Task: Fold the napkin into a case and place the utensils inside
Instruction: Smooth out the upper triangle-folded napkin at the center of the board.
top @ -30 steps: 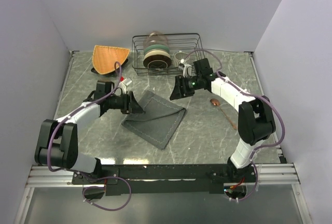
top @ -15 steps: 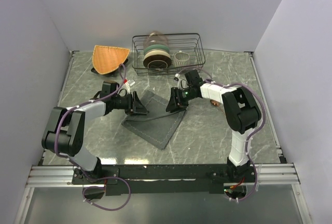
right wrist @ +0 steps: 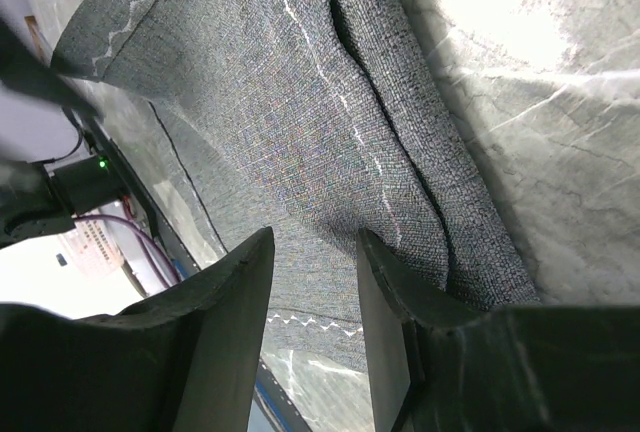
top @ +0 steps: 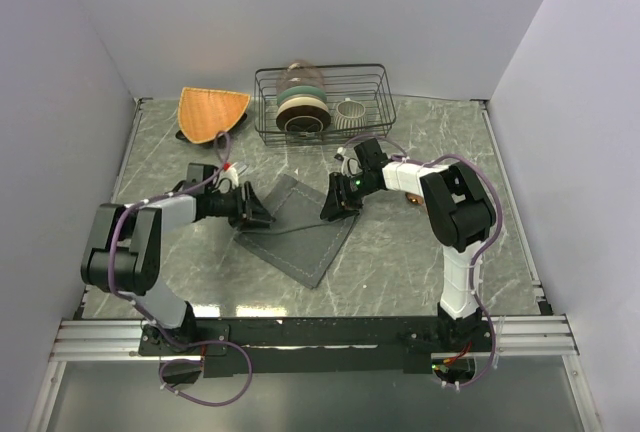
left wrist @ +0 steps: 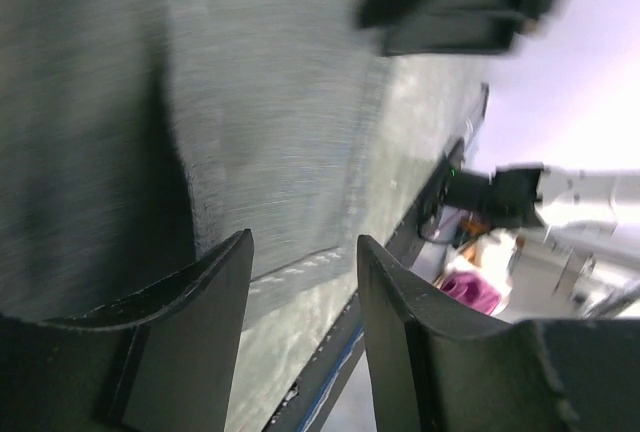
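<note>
Set cornerwise at mid-table, flat on the marbled table [top: 400, 262]: the napkin [top: 298, 232], near square, no clear long axis. At its left edge the left gripper [top: 258, 217], at its right corner the right gripper [top: 333, 207], the right one closer. Both with fingers parted low over the cloth, seemingly clamping nothing. Free marble on the near side for folding; wire rack [top: 320, 102] well off at the far side.

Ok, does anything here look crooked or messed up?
The napkin lies diagonal to the table's edges, and a raised wrinkle runs across its middle from left to right. Nothing looks spilled or damaged.
</note>
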`<move>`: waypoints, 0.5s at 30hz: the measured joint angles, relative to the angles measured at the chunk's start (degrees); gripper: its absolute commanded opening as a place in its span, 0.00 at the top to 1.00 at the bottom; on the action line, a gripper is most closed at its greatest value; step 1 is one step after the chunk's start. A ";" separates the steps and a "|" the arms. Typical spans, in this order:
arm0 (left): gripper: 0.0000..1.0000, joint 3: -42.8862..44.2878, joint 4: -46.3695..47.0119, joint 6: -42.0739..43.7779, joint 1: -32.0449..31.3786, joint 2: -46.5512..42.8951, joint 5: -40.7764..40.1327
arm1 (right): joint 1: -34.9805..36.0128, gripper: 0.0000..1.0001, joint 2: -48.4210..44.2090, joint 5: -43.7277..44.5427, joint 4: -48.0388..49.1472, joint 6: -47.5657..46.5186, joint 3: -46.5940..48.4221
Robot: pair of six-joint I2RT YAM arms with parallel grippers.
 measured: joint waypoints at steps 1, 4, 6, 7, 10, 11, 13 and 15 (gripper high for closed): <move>0.48 -0.76 0.46 -0.48 1.11 0.98 -0.37 | 0.00 0.54 0.02 0.00 0.00 0.00 0.00; 0.48 -2.29 1.14 -1.79 3.48 3.80 -1.22 | -0.07 0.54 0.26 -0.17 0.00 0.04 0.09; 0.48 -2.51 1.22 -1.99 4.17 6.25 -1.53 | -0.15 0.54 0.63 -0.52 0.02 0.09 0.26; 0.48 -2.51 1.44 -2.19 4.50 7.63 -1.31 | -0.26 0.55 0.76 -0.76 0.00 0.20 0.35; 0.49 -1.77 1.46 -2.91 5.66 10.19 1.01 | -0.44 0.58 0.94 -0.90 -0.11 0.44 0.44; 0.49 -1.36 1.31 -2.99 6.01 10.99 1.81 | -0.50 0.58 0.94 -0.81 -0.11 0.44 0.44; 0.50 -0.61 0.66 -3.02 6.49 12.55 3.41 | -0.72 0.60 1.09 -0.68 -0.15 0.46 0.44; 0.51 0.02 0.02 -2.91 7.21 13.70 4.66 | -1.14 0.63 1.44 -0.98 -0.13 0.57 0.44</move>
